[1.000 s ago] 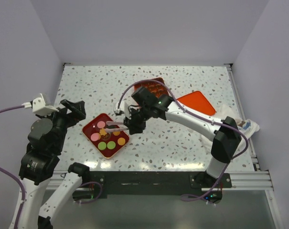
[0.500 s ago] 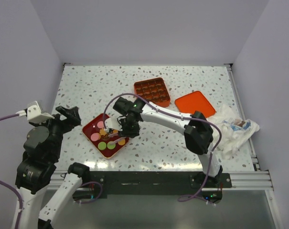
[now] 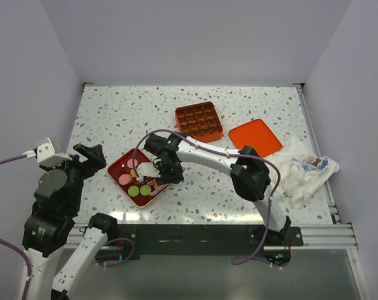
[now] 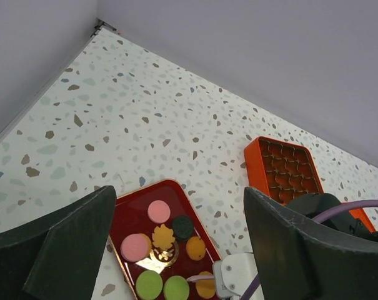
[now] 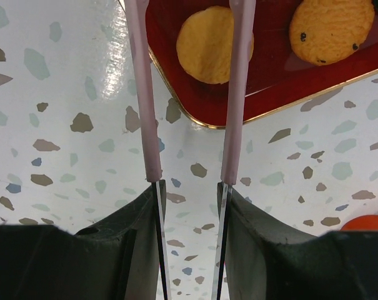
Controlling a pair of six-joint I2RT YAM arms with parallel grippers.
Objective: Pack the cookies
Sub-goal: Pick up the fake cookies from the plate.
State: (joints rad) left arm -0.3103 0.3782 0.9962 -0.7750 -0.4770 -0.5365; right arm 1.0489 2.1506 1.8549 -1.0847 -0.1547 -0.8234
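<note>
- Speckled table [image 3: 251,194]: free room right of red tray [image 3: 115,165].
- Left hand [image 4: 177,194]: spread, empty, left of tray.
- Right hand [image 5: 187,75]: half spread over tray rim, above cookies [image 5: 210,45].

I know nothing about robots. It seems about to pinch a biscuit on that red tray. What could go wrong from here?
The thin pink fingers of the right tool straddle a flat round orange cookie off-centre, so closing may shove or tip it rather than grip it. That cookie lies close to the raised rim of the glossy red tray; the fingers could catch the rim and drag it.
</note>
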